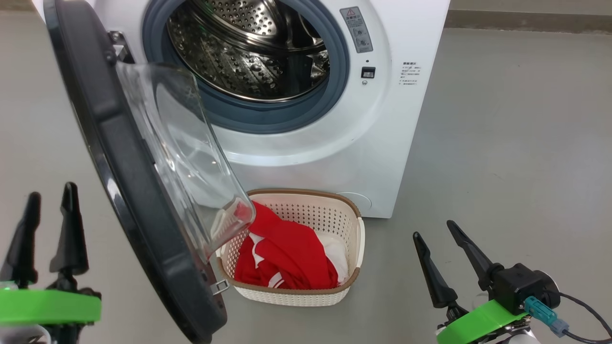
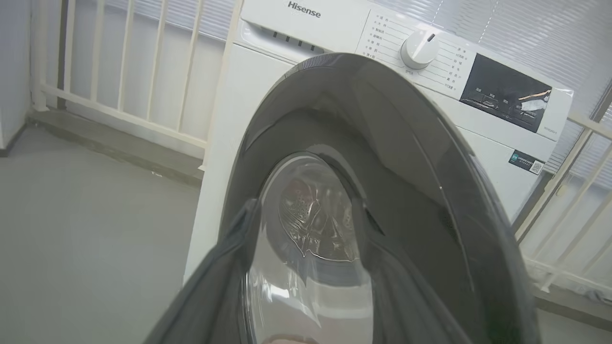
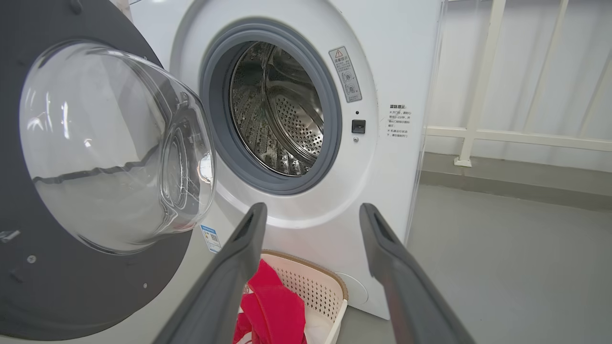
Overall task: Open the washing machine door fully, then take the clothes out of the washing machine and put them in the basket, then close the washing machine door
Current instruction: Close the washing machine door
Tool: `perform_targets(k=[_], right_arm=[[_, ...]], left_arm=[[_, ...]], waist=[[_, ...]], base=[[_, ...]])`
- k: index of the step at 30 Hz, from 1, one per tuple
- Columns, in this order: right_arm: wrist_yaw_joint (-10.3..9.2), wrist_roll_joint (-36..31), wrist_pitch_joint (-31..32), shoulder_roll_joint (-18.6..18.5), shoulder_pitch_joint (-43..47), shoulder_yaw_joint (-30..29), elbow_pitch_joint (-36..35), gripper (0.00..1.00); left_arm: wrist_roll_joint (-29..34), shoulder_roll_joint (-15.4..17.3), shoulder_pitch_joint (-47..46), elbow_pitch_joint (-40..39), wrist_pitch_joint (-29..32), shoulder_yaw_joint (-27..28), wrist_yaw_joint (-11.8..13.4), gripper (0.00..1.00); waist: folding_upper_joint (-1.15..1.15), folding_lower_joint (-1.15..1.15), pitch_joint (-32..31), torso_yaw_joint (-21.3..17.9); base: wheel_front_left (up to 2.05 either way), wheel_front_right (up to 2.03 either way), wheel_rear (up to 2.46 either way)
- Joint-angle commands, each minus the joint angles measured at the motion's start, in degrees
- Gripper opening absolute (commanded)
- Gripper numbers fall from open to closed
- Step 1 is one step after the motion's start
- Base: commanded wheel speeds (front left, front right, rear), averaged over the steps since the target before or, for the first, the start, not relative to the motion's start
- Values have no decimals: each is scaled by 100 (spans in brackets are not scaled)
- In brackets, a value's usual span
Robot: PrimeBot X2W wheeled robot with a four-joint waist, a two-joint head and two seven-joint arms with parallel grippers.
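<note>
The washing machine (image 1: pixel 382 134) stands open, and its steel drum (image 1: pixel 248 48) shows no fabric inside. The washing machine door (image 1: pixel 119 157) swings out toward me on the left, its clear glass bowl overhanging the basket (image 1: pixel 306 212) on the floor below the opening. Red and white clothes (image 1: pixel 287 253) lie in the basket. My left gripper (image 1: pixel 51 191) is open at the lower left, outside the door and touching nothing. My right gripper (image 1: pixel 433 229) is open and empty at the lower right of the basket. In the right wrist view, the right gripper (image 3: pixel 311 207) points at the machine front above the basket (image 3: pixel 315 286).
Grey floor spreads to the right of the machine (image 1: pixel 516 167) and to the left of the door. A white railing (image 3: pixel 478 81) stands behind the machine on the right. In the left wrist view the door's dark outer face (image 2: pixel 406 167) is close ahead.
</note>
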Motion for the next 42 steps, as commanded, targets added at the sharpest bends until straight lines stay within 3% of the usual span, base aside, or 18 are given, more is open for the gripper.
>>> perform_targets(k=[1, 8, 15, 28, 42], right_arm=[[36, 48, -36, 5, -236, 132, -124, 100], [36, 67, -36, 5, -208, 131, -113, 100], [36, 63, -36, 5, -161, 147, -84, 100], [36, 57, -36, 5, -100, 175, -96, 100], [36, 83, -36, 5, -161, 156, -114, 100]], left_arm=[[232, 229, -9, -89, -159, 148, 59, 100], [1019, 281, 255, 283, -843, -27, 179, 100], [1520, 209, 492, 491, -1094, -181, 290, 100], [2267, -11, 897, 618, -1188, -297, 414, 100], [2696, -337, 983, 677, -1190, -235, 351, 100]], waist=[[0, 0, -3, -11], [0, 0, -9, -52], [0, 0, -82, -63], [0, 0, -170, -5], [0, 0, -44, 10]], base=[[0, 0, 0], [0, 0, 0], [0, 0, 0], [0, 0, 0], [0, 0, 0]])
